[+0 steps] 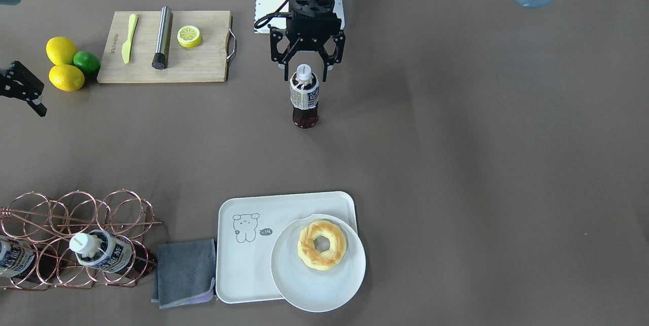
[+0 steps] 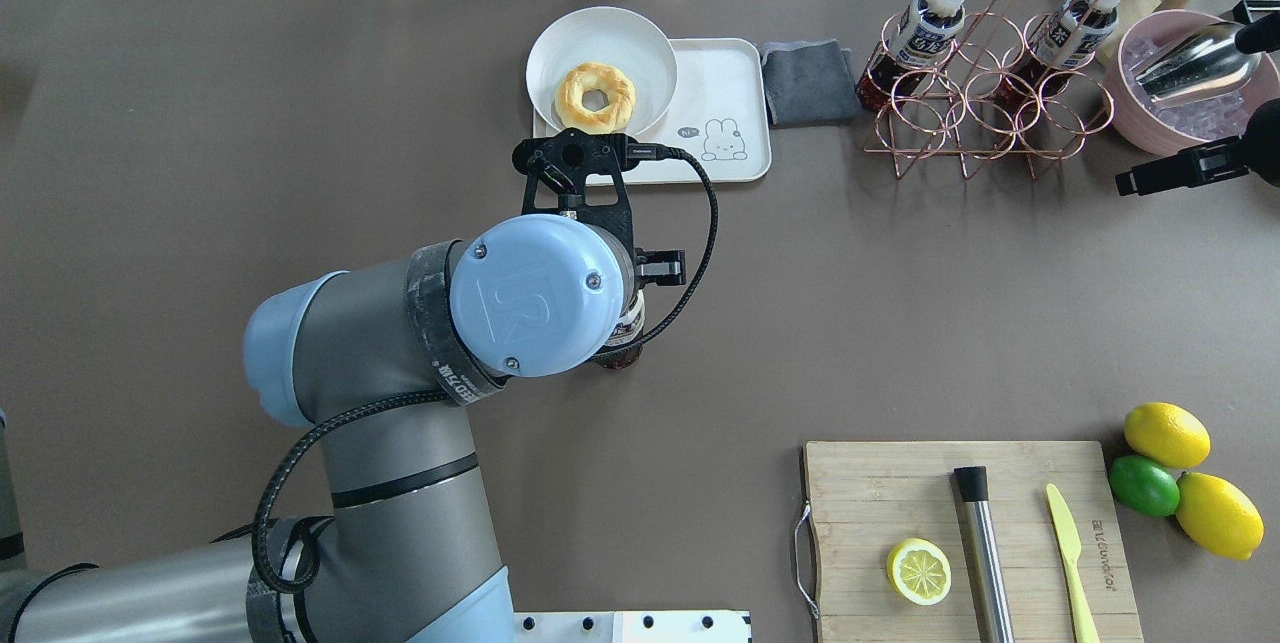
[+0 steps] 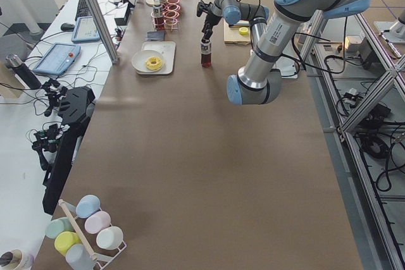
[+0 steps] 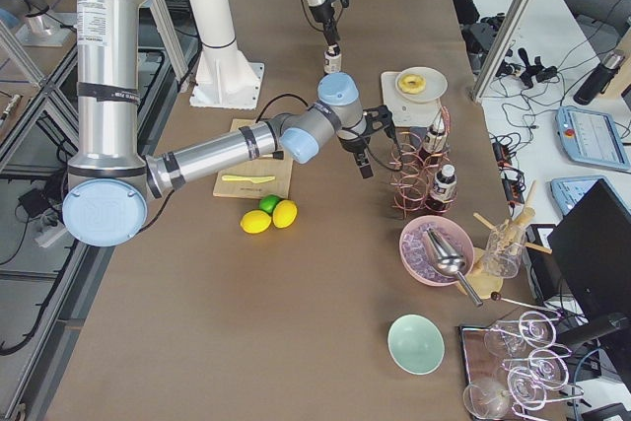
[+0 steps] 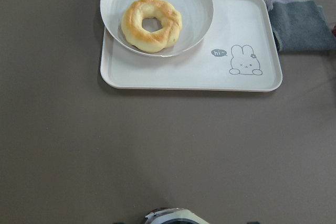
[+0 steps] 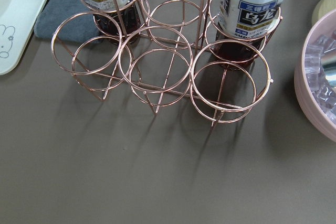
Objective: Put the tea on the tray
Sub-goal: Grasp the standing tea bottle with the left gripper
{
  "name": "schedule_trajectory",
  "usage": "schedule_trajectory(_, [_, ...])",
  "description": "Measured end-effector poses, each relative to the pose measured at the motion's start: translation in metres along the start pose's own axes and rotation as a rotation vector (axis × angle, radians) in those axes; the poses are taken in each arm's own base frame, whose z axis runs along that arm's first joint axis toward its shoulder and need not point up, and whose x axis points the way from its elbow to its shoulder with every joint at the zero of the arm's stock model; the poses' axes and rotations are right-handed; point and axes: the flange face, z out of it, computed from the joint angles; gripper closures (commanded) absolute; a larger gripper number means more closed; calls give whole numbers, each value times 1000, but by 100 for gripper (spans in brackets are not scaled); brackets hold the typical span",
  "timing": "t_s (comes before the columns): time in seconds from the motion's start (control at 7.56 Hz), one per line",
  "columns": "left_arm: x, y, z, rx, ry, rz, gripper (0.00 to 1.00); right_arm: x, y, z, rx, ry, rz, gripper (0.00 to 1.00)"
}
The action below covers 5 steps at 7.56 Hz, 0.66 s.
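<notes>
Reading across the front-facing view, with the tray as our marker. Far out past the tray's left end, up toward the robot's side, the right gripper (image 1: 28, 95) hangs over the table (image 1: 456, 164). Only part of it shows, and I cannot tell whether its jaws are parted or closed. Just beside it, two lemons (image 1: 62, 49) and a lime (image 1: 86, 62) huddle together, touching.

Level with the tray, off its left end, a copper wire rack (image 1: 83, 214) has two more tea bottles (image 1: 104, 255) resting in its rings. Up on the robot's side, beyond the tray's left end, the wooden cutting board (image 1: 203, 57) carries a yellow-green knife (image 1: 129, 37), a steel rod (image 1: 163, 37) and a lemon half (image 1: 189, 36). A grey cloth (image 1: 185, 273) lies right against the tray's left edge.

Now the tray (image 1: 243, 270) itself: white, rimmed, with a little line-drawn rabbit (image 1: 245, 227) on it. And the tea (image 1: 304, 98) is not on it! It stands upright on the table, well apart from the tray on the robot's side, in line with the tray's right half. The left gripper (image 1: 305, 76) is poised right over it, jaws spread wide, one finger on each side of the white cap (image 1: 304, 69).

At the tray's right end a round white plate (image 1: 314, 290) overhangs the rim, with a ring doughnut (image 1: 322, 245) on it.
</notes>
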Motion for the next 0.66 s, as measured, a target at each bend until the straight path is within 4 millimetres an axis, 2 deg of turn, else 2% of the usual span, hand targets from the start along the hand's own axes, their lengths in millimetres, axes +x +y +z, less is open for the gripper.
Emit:
schedule_trajectory(0.26, [1, 0, -2, 0, 3, -1, 24, 0, 0, 0, 0, 0, 1, 0])
schedule_trajectory(0.4, [2, 4, -2, -5, 5, 0, 36, 0, 0, 0, 0, 0, 1, 0])
schedule_trajectory(0.66, [3, 7, -2, -7, 6, -4, 100, 0, 0, 0, 1, 0, 2, 0])
